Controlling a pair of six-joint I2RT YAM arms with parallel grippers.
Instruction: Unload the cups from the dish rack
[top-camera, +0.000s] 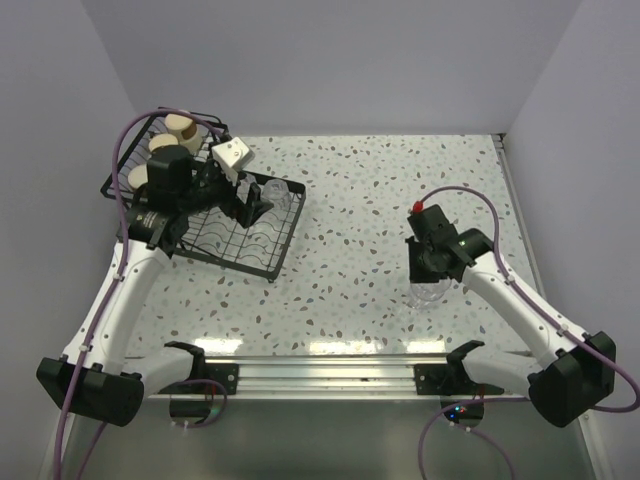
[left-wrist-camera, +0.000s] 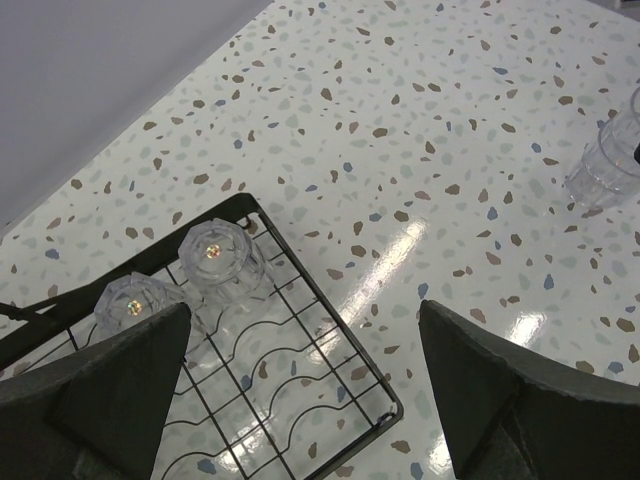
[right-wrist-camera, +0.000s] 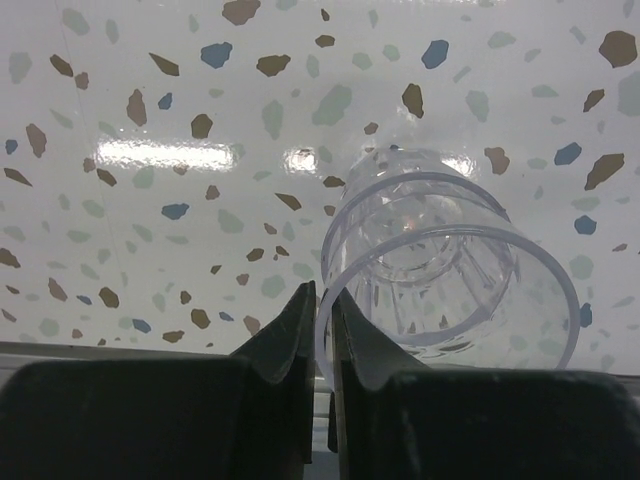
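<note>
**Cups part unloaded: one at the table, more in the rack**

My right gripper (right-wrist-camera: 323, 300) is all but closed. It pinches the wall of a clear tumbler (right-wrist-camera: 440, 270) at the rim, one finger inside and one outside, and that thin wall is why the jaws stand so nearly together. The tumbler is mouth-up on the table (right-wrist-camera: 150, 100), well apart from the rack (top-camera: 230, 262). Through the clear plastic I can't be sure its base is fully down. I judge this to be the set-down, with letting go the next move.

My left gripper (left-wrist-camera: 305, 308) hangs wide open and empty over the rack's corner. It is near two tumblers (left-wrist-camera: 215, 260) standing mouth-down on the wires, so it looks placed for the next pick. Cream cups (top-camera: 165, 145) sit at the rack's far end, untouched.
</note>
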